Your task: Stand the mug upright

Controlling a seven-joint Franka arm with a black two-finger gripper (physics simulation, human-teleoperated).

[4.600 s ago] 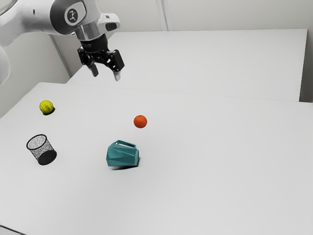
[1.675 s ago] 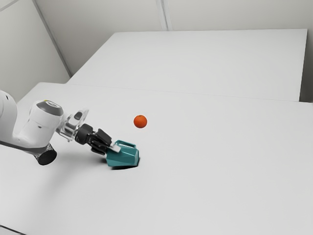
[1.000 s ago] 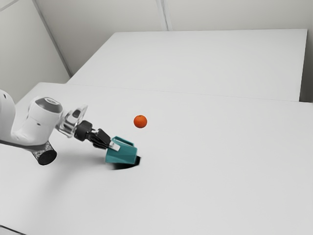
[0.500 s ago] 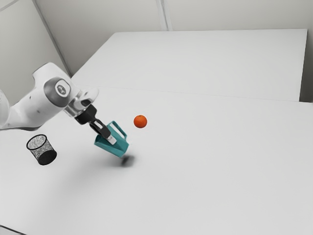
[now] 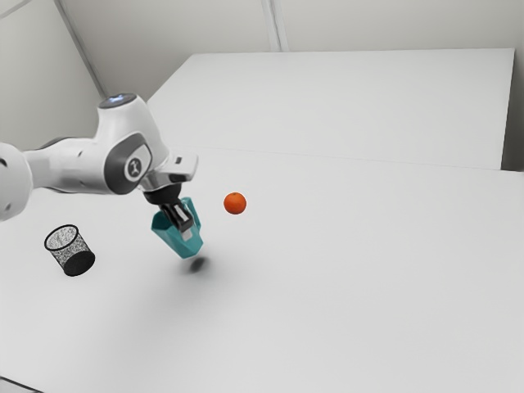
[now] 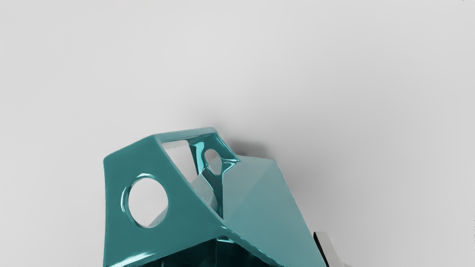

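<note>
Pinching the teal mug [image 5: 166,232] between the fingers of our hand [image 5: 185,232], we hold it just off the counter [image 5: 344,286]; it hangs tilted, its open mouth pointing up and toward the exterior view's left, its base lower and toward that view's right; a small dark shadow [image 5: 199,264] lies on the counter just beneath the base, apart from it; our arm [image 5: 78,168] comes in from the exterior view's left and bends down to the mug; in the wrist view we see the handle [image 6: 130,241] with its round holes, part of the dark inside of the mug, and the pale tip of one finger [image 6: 327,246] against the outer wall; the orange [image 5: 235,203] rests on the counter near the mug, toward the exterior view's right and touching neither it nor our hand; the black mesh cup [image 5: 69,250] sits with its open end up, well apart from the mug, toward the exterior view's left.
</note>
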